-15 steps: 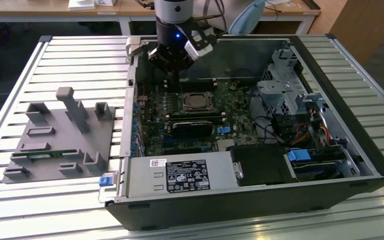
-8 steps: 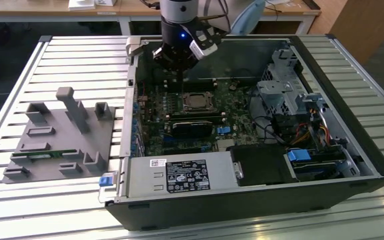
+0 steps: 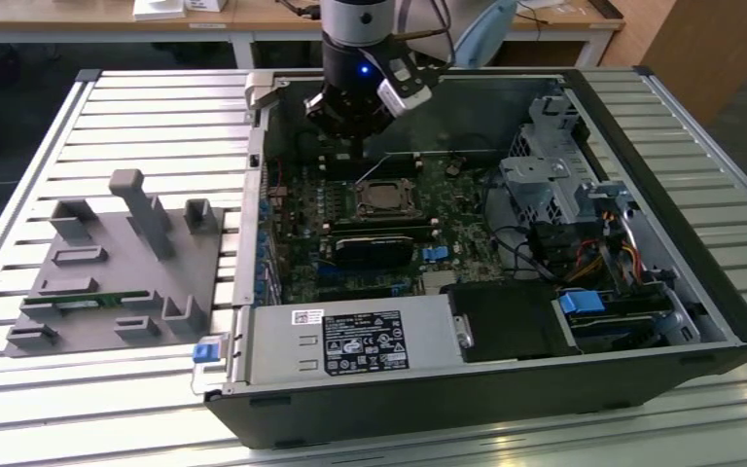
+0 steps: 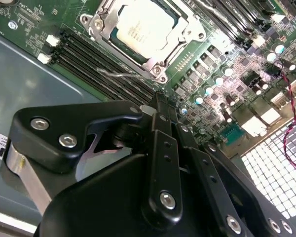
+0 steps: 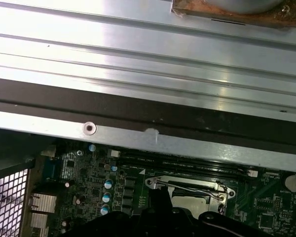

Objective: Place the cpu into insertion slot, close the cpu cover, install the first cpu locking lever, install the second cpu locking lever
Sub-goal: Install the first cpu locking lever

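The cpu [image 4: 142,27] lies flat in the insertion slot [image 3: 380,200] on the green motherboard, dull silver top up. The cpu cover [image 4: 163,58] is down over it, framing the chip. A thin wire locking lever [image 4: 114,74] runs along the socket's edge beside the memory slots; in the first wrist view a lever [image 5: 187,186] crosses the socket. My gripper [image 4: 161,98] hovers just off the socket's corner with its black fingers [image 4: 158,128] together and nothing between them. In the exterior view the gripper [image 3: 347,146] hangs over the board just behind the socket.
The open computer case [image 3: 685,243] surrounds the board, its metal wall [image 5: 148,113] close behind the gripper. Long black memory slots [image 4: 89,59] flank the socket. A power supply [image 3: 347,345], drive cage [image 3: 543,185] and cables [image 3: 594,258] fill the case. A grey fixture [image 3: 114,263] sits at the exterior view's left.
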